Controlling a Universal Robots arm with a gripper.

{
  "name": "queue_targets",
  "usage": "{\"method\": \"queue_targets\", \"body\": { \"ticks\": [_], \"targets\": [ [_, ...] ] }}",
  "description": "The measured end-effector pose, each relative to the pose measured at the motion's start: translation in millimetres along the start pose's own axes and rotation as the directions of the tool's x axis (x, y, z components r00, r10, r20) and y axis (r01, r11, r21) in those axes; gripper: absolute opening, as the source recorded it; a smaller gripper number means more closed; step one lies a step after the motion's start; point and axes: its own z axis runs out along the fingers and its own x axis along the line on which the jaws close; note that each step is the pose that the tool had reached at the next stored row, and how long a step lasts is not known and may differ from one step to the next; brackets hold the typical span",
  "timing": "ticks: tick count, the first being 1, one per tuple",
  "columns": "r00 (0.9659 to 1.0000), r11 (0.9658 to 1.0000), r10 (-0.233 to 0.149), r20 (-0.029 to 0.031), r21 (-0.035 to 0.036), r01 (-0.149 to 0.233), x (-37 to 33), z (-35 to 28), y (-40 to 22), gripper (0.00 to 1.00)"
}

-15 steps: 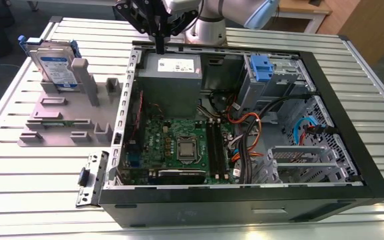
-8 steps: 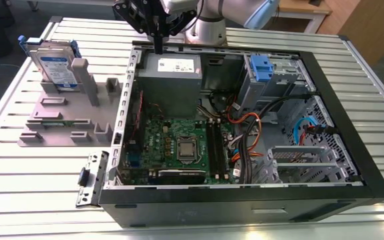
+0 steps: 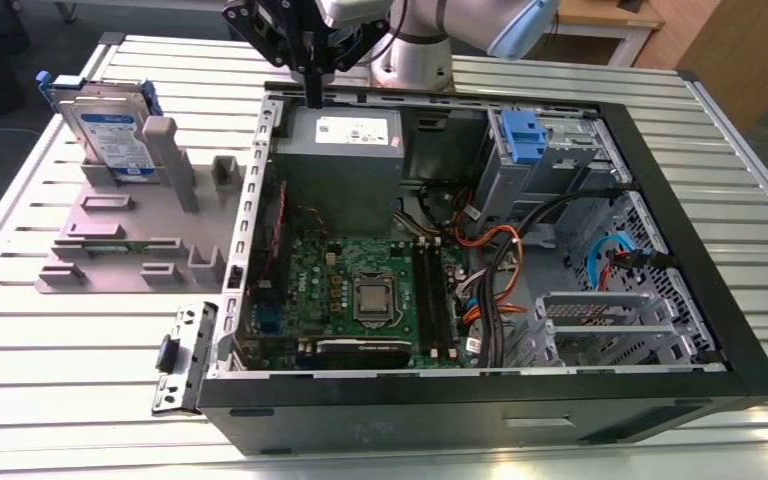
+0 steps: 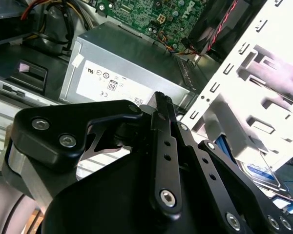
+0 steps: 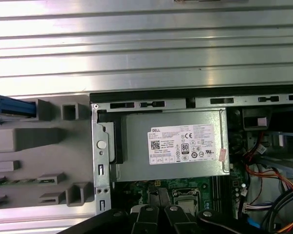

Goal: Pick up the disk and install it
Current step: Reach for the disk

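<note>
The disk (image 3: 108,135), a silver-grey drive with a white-and-blue label in a blue caddy, stands upright in a grey holder (image 3: 131,225) at the exterior view's left, outside the computer case. Its blue edge (image 5: 10,107) appears in the first wrist view, and its label (image 4: 260,171) in the second wrist view. My gripper (image 3: 315,98) hangs over the case's back left corner, above the power supply and to the right of the disk. Its fingers (image 4: 162,105) are shut with nothing between them.
The open computer case (image 3: 678,250) lies on a slatted metal table (image 3: 77,390). Inside are a grey power supply (image 3: 341,165), a motherboard (image 3: 357,290), bundled cables (image 3: 491,260) and another blue caddy (image 3: 523,135) in a drive bay. A loose metal bracket (image 3: 181,355) lies beside the case.
</note>
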Motion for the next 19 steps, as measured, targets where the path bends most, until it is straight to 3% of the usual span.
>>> {"method": "queue_targets", "body": {
  "ticks": [19],
  "targets": [
    [1.0,1.0,0.0,0.0,-0.0001,0.0,6.6,-0.1,-0.5,0.1]
  ]
}}
